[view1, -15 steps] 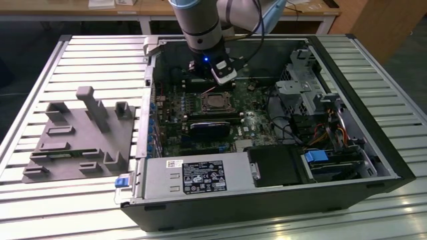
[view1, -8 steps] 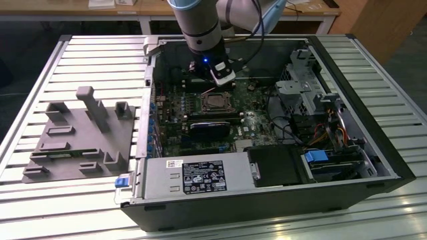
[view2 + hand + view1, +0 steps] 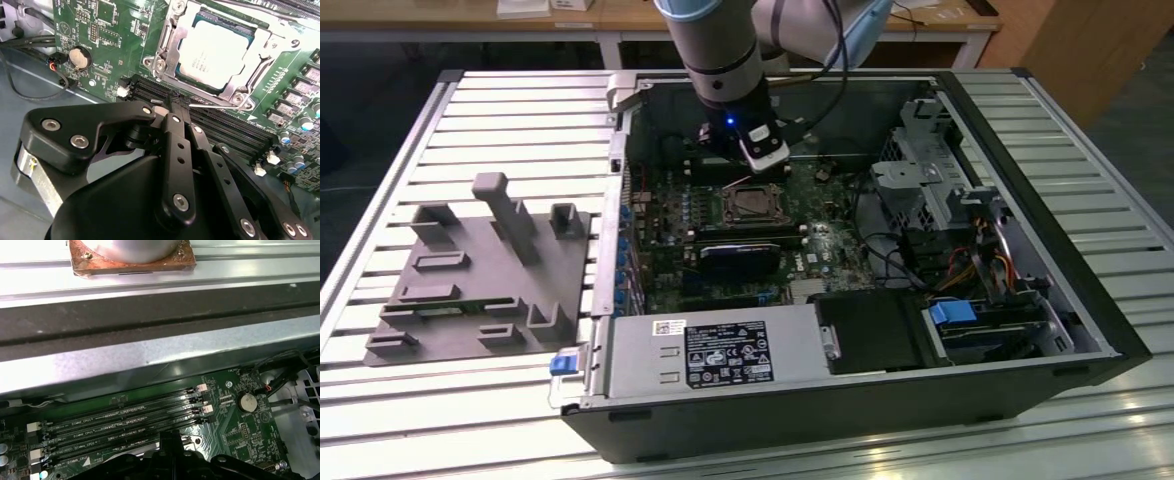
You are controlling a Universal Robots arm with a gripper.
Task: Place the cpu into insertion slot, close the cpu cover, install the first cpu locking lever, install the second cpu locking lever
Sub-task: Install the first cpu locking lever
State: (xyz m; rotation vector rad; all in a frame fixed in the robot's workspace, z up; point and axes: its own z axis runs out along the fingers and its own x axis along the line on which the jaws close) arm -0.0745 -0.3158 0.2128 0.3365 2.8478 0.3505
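Observation:
The cpu (image 3: 215,45) lies flat in the insertion slot (image 3: 750,203) on the green motherboard, its silver top showing. The cpu cover (image 3: 167,42) is down over it and frames it. A thin silver locking lever (image 3: 215,104) runs along the side of the slot nearest the memory slots. My gripper (image 3: 176,102) is shut, and its black fingertips sit at the free end of that lever, over the memory slots. In the exterior view the gripper (image 3: 761,165) hangs just behind the slot inside the open case.
Long black memory slots (image 3: 125,422) and a coin battery (image 3: 246,401) lie close to the gripper. The case wall (image 3: 150,360) rises right beside them. A grey power supply (image 3: 720,350), drive cage (image 3: 927,175) and cables crowd the case. A grey fixture (image 3: 480,265) stands outside it.

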